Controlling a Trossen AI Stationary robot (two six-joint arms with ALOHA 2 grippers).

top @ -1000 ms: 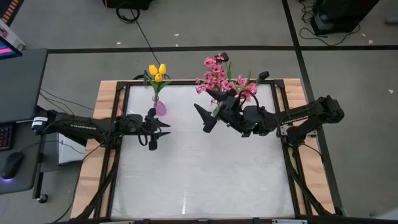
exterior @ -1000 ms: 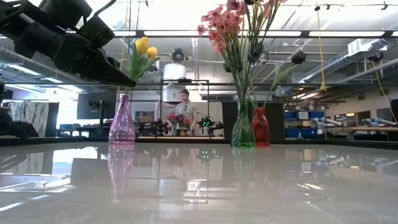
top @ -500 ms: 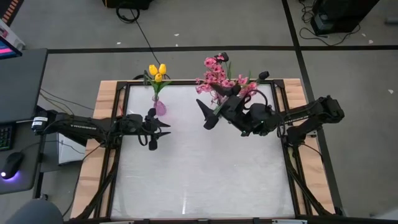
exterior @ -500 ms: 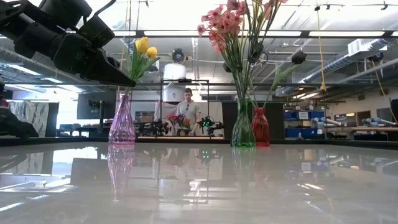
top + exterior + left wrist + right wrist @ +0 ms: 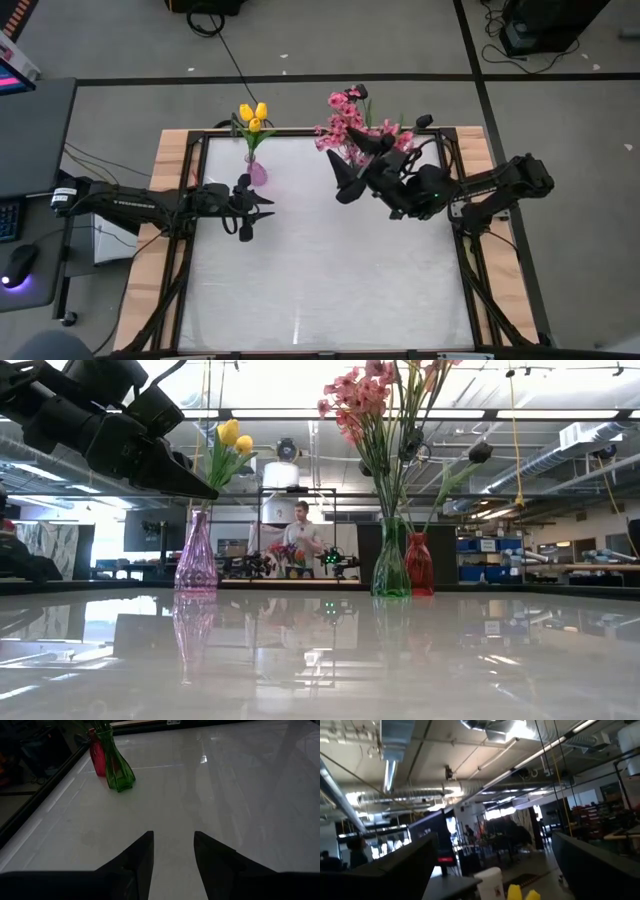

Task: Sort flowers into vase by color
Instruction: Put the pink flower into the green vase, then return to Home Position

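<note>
Yellow tulips (image 5: 254, 114) stand in a purple vase (image 5: 196, 555) at the table's far edge, left of centre. Pink blossoms (image 5: 345, 125) fill a green vase (image 5: 390, 565), and dark tulips (image 5: 480, 452) rise from the red vase (image 5: 418, 565) just behind it. My left gripper (image 5: 268, 208) hovers open just near of the purple vase, its fingers (image 5: 145, 847) bare, pointing toward the green vase (image 5: 117, 765). My right gripper (image 5: 337, 178) is raised on the near side of the pink blossoms, tipped upward at the ceiling, wide open (image 5: 494, 837) and empty.
The white tabletop (image 5: 320, 290) stretches toward the near edge, framed by black rails and wooden borders (image 5: 150, 250). A desk with a mouse (image 5: 18, 265) stands left of the table. A person (image 5: 300, 535) stands far off in the room behind.
My right gripper has risen a little, drawn back toward the table's right and tipped its fingers upward, staying open. The vases and flowers have kept still.
</note>
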